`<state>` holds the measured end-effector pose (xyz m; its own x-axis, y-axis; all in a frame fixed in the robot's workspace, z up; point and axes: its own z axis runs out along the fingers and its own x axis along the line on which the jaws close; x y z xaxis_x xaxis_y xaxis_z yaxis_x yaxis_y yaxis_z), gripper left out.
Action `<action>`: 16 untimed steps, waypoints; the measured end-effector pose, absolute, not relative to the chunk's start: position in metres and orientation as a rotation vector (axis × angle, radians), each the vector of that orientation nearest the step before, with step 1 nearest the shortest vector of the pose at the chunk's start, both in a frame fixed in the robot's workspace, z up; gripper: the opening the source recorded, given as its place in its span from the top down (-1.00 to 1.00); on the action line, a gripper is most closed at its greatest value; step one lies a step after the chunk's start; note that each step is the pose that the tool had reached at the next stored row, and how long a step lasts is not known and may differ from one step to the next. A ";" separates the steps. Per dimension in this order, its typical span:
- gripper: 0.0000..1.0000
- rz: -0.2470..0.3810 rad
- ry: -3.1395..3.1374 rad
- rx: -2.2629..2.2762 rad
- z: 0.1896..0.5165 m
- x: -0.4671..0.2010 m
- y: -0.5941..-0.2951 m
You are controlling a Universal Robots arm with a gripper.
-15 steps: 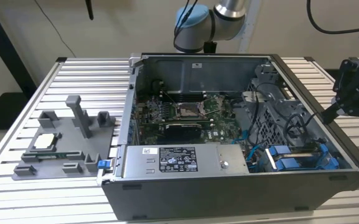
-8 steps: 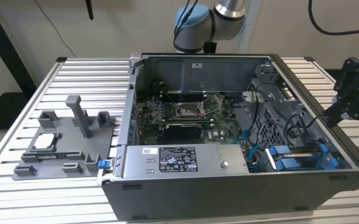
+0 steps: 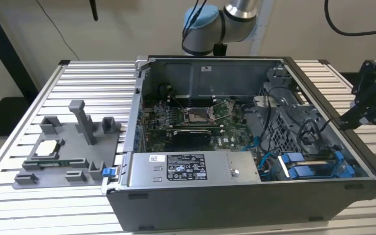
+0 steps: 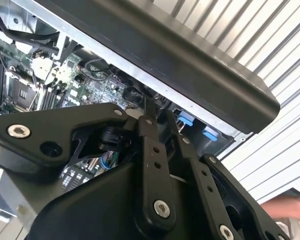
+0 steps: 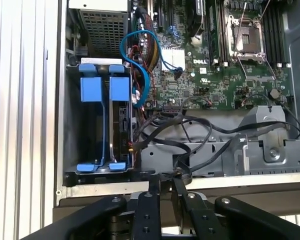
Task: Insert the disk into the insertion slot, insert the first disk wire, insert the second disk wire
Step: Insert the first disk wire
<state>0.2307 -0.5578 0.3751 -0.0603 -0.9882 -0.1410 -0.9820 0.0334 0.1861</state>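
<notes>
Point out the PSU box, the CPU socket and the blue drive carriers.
PSU box (image 3: 186,168): exterior view, on its printed label.
CPU socket (image 5: 248,34): first wrist view, on its centre.
Blue drive carriers (image 5: 94,82): first wrist view, on one carrier's broad end.

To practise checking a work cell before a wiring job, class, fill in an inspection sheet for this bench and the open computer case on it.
Surface: slatted aluminium bench, carrying the open dark-grey computer case.
Job's things: flat disk in its bright blue plastic carrier appears seated on edge in the grey sheet-metal insertion slot.
Clutter: grey plastic fixture tray on the exterior view's left; grey labelled power-supply box inside the case.
Grippers: black robot hand hovers over the case's edge beside the slot.
Cables: thin blue cable loops above the green motherboard; loose black cables lie beside the slot.
Surroundings: beige wall; what looks like a person's forearm beside the bench.
</notes>
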 end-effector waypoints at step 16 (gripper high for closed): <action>1.00 -0.358 -2.237 2.133 0.369 0.231 -0.558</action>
<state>0.2307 -0.5579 0.3689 -0.0603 -0.9889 -0.1359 -0.9820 0.0343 0.1859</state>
